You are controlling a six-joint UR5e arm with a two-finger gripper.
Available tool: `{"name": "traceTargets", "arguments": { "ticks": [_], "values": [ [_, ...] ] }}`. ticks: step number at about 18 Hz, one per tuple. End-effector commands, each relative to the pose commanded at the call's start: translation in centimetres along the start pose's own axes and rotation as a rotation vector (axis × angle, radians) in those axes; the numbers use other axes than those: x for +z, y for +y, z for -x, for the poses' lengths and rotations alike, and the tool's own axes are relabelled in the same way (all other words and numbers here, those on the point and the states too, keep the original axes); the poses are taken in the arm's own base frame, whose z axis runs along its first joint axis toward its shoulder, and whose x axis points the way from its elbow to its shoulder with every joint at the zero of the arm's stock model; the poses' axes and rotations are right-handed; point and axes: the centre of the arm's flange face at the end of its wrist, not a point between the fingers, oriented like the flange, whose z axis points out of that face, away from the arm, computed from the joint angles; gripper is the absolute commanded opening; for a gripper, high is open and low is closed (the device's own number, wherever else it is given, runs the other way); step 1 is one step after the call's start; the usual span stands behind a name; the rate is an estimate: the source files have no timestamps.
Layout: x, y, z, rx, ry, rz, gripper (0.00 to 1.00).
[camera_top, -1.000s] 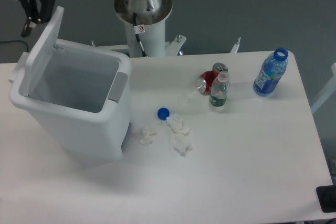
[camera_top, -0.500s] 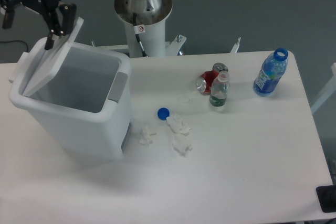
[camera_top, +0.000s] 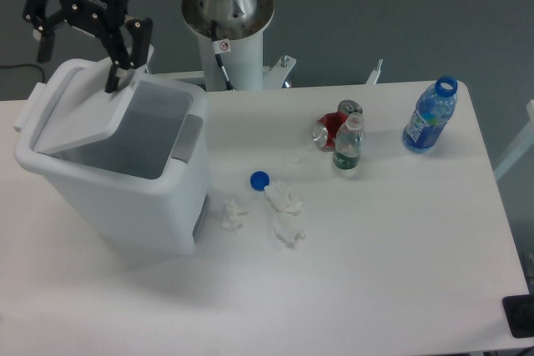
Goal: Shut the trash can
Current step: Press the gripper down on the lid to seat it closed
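A white table [camera_top: 392, 273] is set before a grey wall, with the arm's pedestal [camera_top: 227, 14] standing behind it. The trash can [camera_top: 125, 198] occupies the table's left end, and its lid [camera_top: 88, 114] is tilted partway down over the opening, the far edge raised. The gripper [camera_top: 79, 47] is positioned above that raised edge with its fingers spread apart, 1 fingertip [camera_top: 111, 85] touching or nearly touching the lid; nothing is held.

The step is judged to be the pressing down of the lid. It would best be done by a steady downward push near the free edge, so that the bin is not tipped or slid.

To the right of the trash can, tissues [camera_top: 284, 210] and a blue cap [camera_top: 259, 179] lie near, while 2 bottles [camera_top: 347, 146] [camera_top: 430, 116] and a red can [camera_top: 329, 129] stand well apart, leaving the lid's path unobstructed.
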Motion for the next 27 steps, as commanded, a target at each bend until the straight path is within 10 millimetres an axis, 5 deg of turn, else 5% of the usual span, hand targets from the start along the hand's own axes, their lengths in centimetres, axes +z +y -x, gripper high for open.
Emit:
{"name": "traceTargets", "arguments": {
  "ticks": [27],
  "values": [
    [4.1, 1.5, 3.5, 0.0, -0.01, 0.089, 1.0]
  ]
}}
